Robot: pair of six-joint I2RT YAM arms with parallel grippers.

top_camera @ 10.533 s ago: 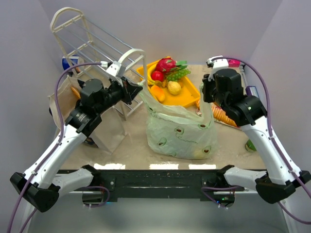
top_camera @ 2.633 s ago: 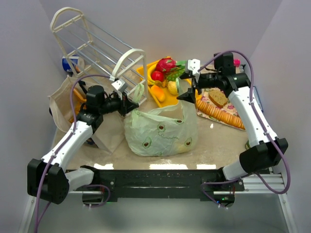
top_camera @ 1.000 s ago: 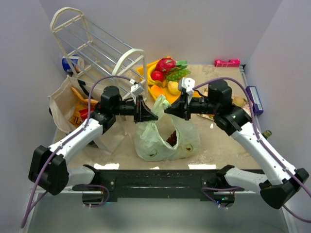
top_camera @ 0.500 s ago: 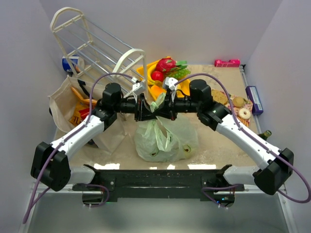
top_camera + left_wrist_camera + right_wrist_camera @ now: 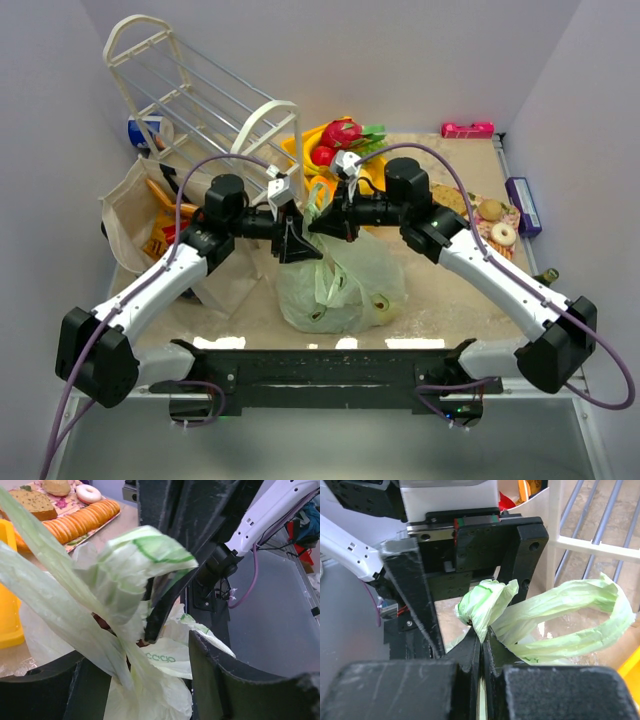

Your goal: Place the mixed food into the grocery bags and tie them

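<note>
Sitting on the bench [image 5: 445, 300], the thin crinkly pale-green plastic bag [image 5: 345, 285] is pinched by a handle [image 5: 560, 607] in the right tool [image 5: 481, 639]; the left tool [image 5: 142, 682] is held spread around that handle, probably not touching.

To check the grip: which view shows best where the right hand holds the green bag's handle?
The right wrist view: the right hand is shut on the handle, seen close. The left wrist view shows plastic partly hiding the pinch; the top view shows it small.
</note>
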